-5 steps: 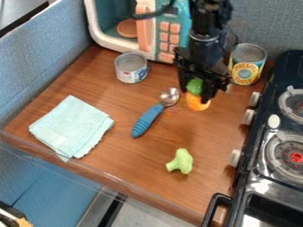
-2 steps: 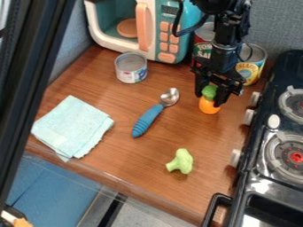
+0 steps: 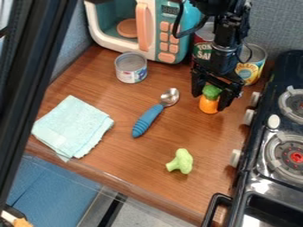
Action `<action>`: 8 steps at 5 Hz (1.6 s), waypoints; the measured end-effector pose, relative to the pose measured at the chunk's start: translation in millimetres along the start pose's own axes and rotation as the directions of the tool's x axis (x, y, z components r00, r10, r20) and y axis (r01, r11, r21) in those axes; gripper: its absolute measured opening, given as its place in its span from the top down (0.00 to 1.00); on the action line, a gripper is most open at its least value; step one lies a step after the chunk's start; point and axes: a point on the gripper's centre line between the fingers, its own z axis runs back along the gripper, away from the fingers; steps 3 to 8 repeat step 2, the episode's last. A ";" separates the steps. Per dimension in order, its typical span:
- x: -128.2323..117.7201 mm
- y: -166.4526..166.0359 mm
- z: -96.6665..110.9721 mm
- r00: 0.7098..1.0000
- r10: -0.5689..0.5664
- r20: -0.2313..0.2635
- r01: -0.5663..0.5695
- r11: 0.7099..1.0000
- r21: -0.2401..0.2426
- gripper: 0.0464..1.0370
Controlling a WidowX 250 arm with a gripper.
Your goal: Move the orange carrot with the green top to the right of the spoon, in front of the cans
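Lower centre: broccoli (image 3: 180, 161). Centre: spoon (image 3: 151, 115). Right of centre: carrot (image 3: 207, 106) looks upright between your gripper's (image 3: 210, 101) fingers, which are spread, no firm hold. Uneven finger contact could tip it. Upper right, yellow can (image 3: 253, 70) is close; backward drift could bump it.
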 end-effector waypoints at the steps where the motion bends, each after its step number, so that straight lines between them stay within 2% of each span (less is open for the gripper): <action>1: -6.4 -2.4 45.2 0.994 0.016 0.108 -0.015 1.000 -0.008 0.03; 2: -27.4 1.2 60.7 0.991 0.041 0.126 -0.038 0.999 -0.025 0.04; 8: -27.4 1.2 60.7 0.991 0.041 0.126 -0.038 0.999 -0.025 0.04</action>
